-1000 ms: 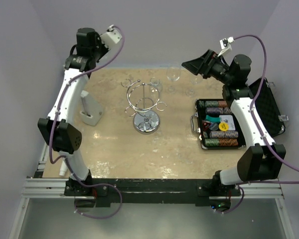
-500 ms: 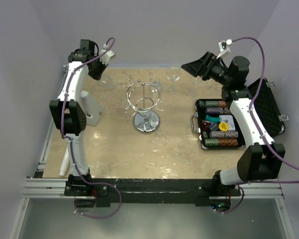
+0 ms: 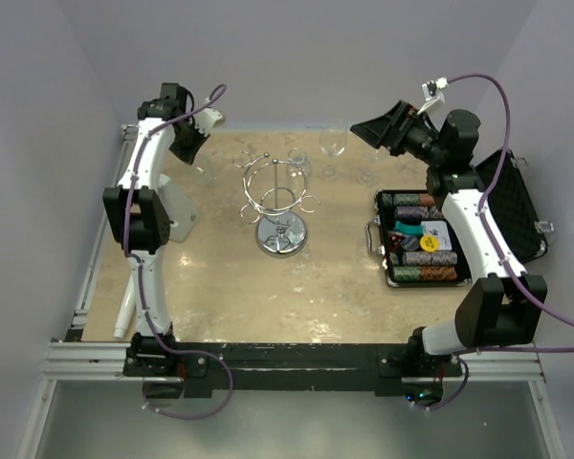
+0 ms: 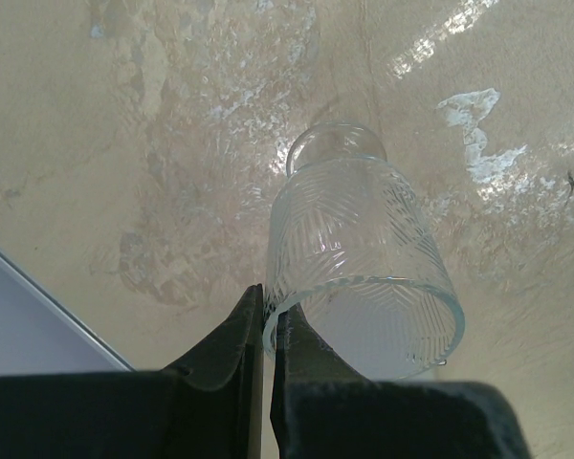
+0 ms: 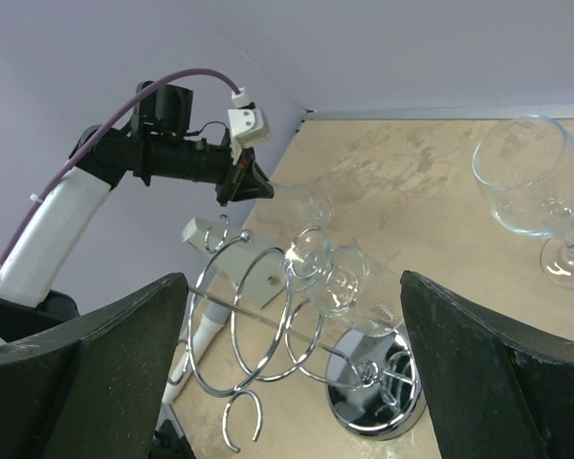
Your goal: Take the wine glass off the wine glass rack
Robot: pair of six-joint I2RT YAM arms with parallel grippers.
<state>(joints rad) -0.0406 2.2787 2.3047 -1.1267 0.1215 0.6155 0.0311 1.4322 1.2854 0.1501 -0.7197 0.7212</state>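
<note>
A beige, marbled worktop [image 3: 316, 296] glares with patches of reflected light under pale lavender walls [image 3: 297, 48] that close it in on three sides. At its middle stands the chrome wine glass rack [image 3: 282, 234], its disc base flat on the stone-look surface. Off the rack and to its far left, near the back-left corner, the left gripper [image 4: 268, 311] has its jaws pinched almost together on the rim of the wine glass [image 4: 359, 239]. The glass is a clear bowl etched with slanting lines, held at a slight tilt with its far end pointing away from the jaws; whether it touches the worktop cannot be told. A second glass [image 5: 349, 287] sits among the rack's curled hooks, and a goblet [image 5: 531, 182] stands upright behind the rack, to the right. The right gripper [image 5: 293, 276] hovers beyond the rack's right side, jaws spread wide, holding nothing. An open case of poker chips [image 3: 421, 239] lies right of the rack, and a white stand [image 3: 177, 215] rises to its left.
</note>
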